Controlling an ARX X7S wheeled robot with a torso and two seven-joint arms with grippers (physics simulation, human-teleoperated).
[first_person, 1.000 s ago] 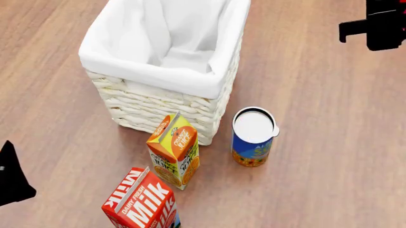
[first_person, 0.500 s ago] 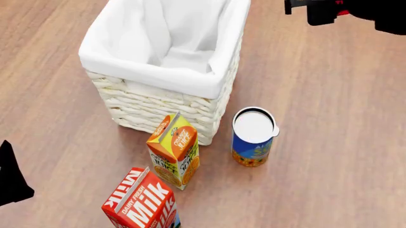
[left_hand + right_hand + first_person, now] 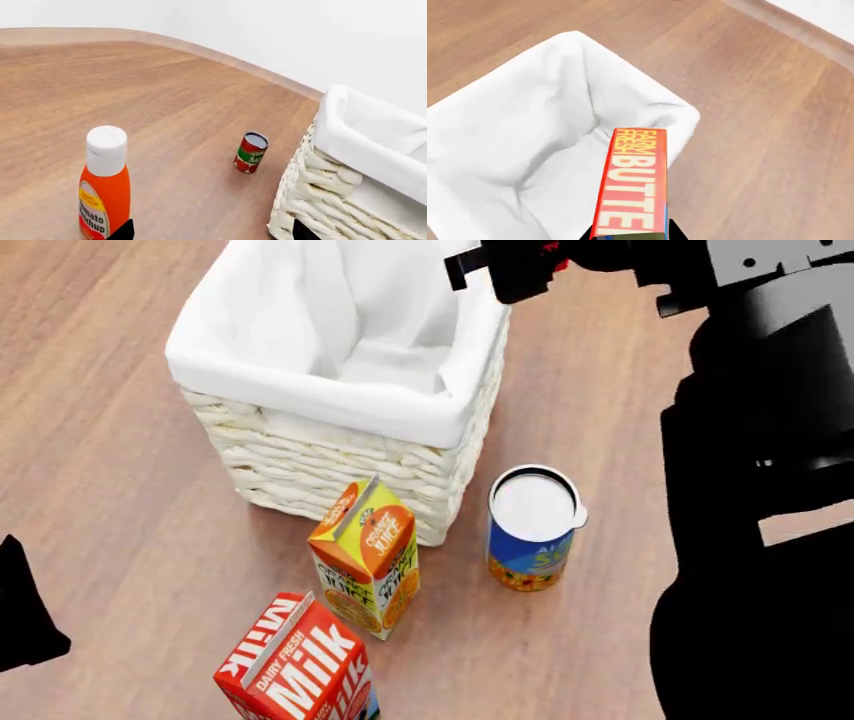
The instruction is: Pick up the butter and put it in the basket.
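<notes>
Arm on the right reaches across the floor point(image 3: 627, 430), its claw point(image 3: 501, 262) clenched on the butter point(image 3: 634, 185) above the basket point(image 3: 347, 455); left claw's state unclear.

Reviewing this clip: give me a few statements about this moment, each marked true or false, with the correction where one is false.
1. The butter is held in the right gripper above the basket. True.
2. The butter already lies on the basket's cloth liner. False: it is held above the opening.
3. The orange juice carton stands in front of the basket, outside it. True.
4. The milk carton is inside the basket. False: it stands on the floor near the juice carton.
5. The ketchup bottle lies on its side. False: it stands upright.
</notes>
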